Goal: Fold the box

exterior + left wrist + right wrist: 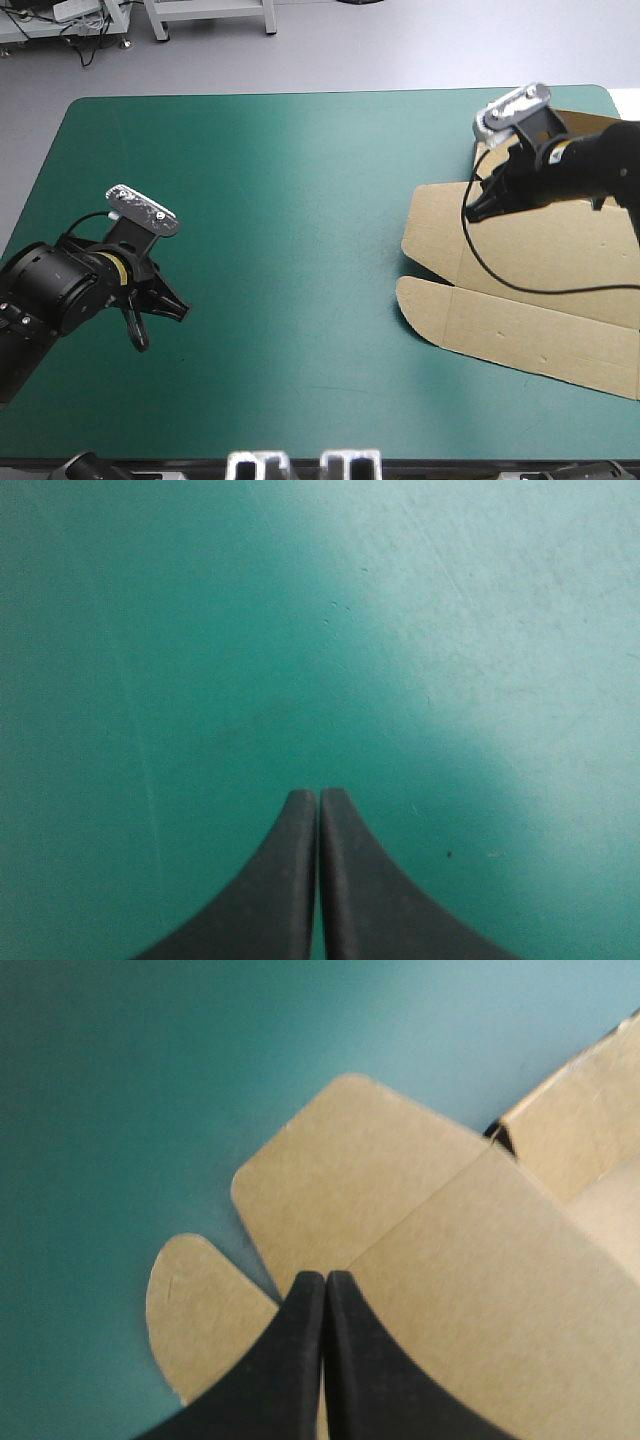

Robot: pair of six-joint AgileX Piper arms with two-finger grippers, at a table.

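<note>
The brown box (540,270) stands open with its lid folded out flat on the right side of the teal-green cover (300,220), its rounded flaps pointing toward the table's middle. My right gripper (472,212) hangs over the lid's far left corner. In the right wrist view its black fingers (325,1278) are shut in one arch just above a crease where a rounded flap (340,1170) joins the box (470,1290). My left gripper (150,320) is raised at the table's left, far from the box. It is shut (319,795) over bare cover (200,630).
The box reaches the table's right edge and runs out of the high view there. One raised strip of board (570,1120) stands ahead of the right gripper, off to one side. Bare cover lies between the two arms.
</note>
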